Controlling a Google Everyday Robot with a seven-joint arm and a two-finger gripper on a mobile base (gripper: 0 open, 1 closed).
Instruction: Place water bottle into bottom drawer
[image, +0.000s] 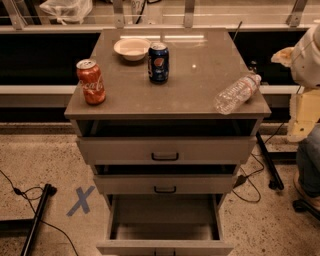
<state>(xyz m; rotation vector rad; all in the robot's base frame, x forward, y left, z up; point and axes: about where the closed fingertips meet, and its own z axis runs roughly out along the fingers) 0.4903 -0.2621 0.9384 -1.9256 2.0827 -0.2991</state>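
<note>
Here the water bottle (236, 94) lies on its side on the grey worktop (190, 85), at about 4 o'clock from the worktop's centre and close to the front-right corner. Its long axis runs diagonally: the capped neck points toward 2 o'clock, reaching the right edge, and the base points toward 8 o'clock, near the front edge. Nothing grips it.

The end effector (287, 56) appears as a pale tip at the frame's right edge, at 3 o'clock. It is off the worktop and apart from the bottle's neck. Whether it is open or closed I cannot tell.

A red Coca-Cola can (91, 82) stands upright at 9 o'clock on the worktop. A blue Pepsi can (158, 62) stands at 11 o'clock, just beside a small white bowl (132, 48).

Below, the bottom drawer (165, 210) is pulled well out toward 6 o'clock, showing its plain grey interior. The top drawer (200, 150) and middle drawer (200, 184) above it are out only slightly. A blue tape X (80, 201) marks the floor at 8 o'clock.
</note>
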